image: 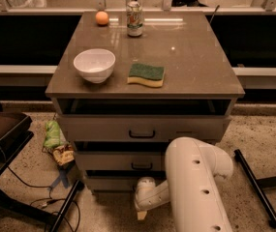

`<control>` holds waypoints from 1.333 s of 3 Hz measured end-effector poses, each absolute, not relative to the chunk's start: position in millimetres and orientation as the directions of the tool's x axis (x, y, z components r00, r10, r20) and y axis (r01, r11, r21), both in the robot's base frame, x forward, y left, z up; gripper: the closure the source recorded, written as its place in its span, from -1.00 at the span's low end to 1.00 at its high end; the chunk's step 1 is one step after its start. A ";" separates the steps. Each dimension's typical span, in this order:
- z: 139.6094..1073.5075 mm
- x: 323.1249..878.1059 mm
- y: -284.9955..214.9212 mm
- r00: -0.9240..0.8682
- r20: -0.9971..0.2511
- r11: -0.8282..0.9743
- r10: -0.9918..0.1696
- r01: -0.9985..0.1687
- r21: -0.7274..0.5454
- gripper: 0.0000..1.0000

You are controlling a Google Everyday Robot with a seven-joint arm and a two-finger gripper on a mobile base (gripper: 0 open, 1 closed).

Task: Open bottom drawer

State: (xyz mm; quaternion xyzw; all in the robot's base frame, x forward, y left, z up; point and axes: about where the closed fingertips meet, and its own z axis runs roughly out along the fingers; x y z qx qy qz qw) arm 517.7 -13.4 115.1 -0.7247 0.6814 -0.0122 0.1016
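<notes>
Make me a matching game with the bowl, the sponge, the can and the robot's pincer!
Things:
1. bowl
2. sponge
3. can
4. pincer

Clues:
A. low down, in front of the bottom drawer
B. at the back of the cabinet top, next to the orange ball
C. white, near the top's front edge
D. green on top, yellow underneath

Pairs: 1-C, 2-D, 3-B, 4-A

dim, warm | glare on cabinet top point(172, 48) | hand point(141, 213) low, shadowed
</notes>
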 end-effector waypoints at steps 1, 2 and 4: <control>114.1 516.6 -13.2 0.071 -0.121 -0.051 -0.990 -0.985 -0.162 -0.01; 113.1 515.5 -13.2 0.071 -0.120 -0.052 -0.990 -0.986 -0.160 0.46; 124.4 505.6 -18.7 0.049 -0.136 -0.026 -0.990 -0.985 -0.169 1.00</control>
